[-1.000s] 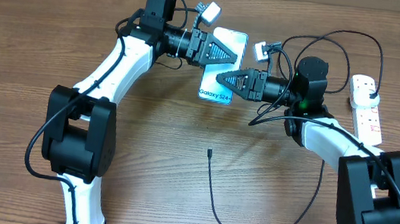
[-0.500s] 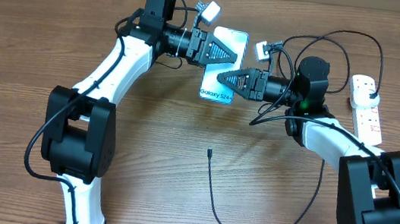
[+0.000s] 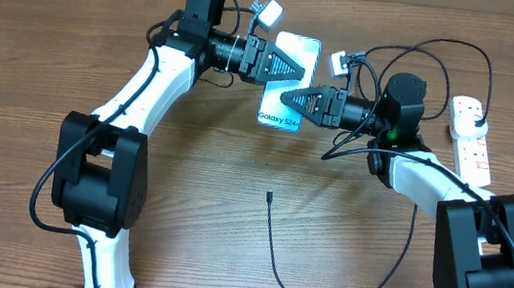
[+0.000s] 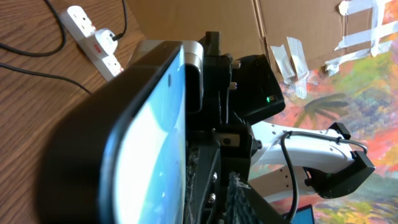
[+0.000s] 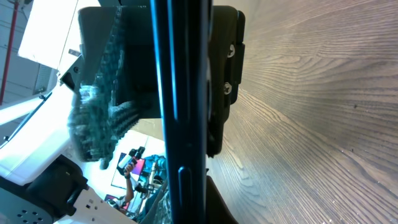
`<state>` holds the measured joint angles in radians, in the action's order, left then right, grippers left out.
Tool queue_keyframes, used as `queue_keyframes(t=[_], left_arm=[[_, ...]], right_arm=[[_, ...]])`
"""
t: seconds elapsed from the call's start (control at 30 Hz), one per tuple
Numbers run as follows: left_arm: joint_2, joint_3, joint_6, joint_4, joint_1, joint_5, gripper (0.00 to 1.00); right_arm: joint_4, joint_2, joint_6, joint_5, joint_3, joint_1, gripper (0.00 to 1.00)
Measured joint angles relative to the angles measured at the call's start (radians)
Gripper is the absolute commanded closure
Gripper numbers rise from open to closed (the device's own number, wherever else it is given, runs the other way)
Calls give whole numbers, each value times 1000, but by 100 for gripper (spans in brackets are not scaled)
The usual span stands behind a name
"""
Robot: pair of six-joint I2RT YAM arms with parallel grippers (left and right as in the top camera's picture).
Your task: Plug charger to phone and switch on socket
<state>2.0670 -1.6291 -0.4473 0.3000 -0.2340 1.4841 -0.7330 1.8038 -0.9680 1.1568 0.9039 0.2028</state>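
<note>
Phone sits raised above the worktop near 12 o'clock, clamped edge-on in the closed right hand, the left hand alongside with its grip unclear, probably steadying it for the charger lying toward 6 o'clock.

Left gripper and right gripper crowding phone at far middle of table, tips lying close together, hardly any gap between. Charger looping across near middle, connector tip lying apart from both arms, open wood surrounding it. Right arm and black wires hemming in socket at far right edge. Broad bare wood lying open at left.
</note>
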Motion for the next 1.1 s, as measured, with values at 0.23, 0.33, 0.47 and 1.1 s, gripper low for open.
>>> queue_keyframes(t=[0.23,0.33,0.47,1.1], left_arm=[[0,0,1,28,0,-3,66],[0,0,1,32,0,-3,65],[0,0,2,33,-2,-3,64],[0,0,14,34,-10,-21,85]], right_arm=[[2,0,-3,8,0,0,96],[1,0,-5,8,0,0,96],[1,0,-8,6,0,0,96],[-11,0,-26,3,0,-6,96]])
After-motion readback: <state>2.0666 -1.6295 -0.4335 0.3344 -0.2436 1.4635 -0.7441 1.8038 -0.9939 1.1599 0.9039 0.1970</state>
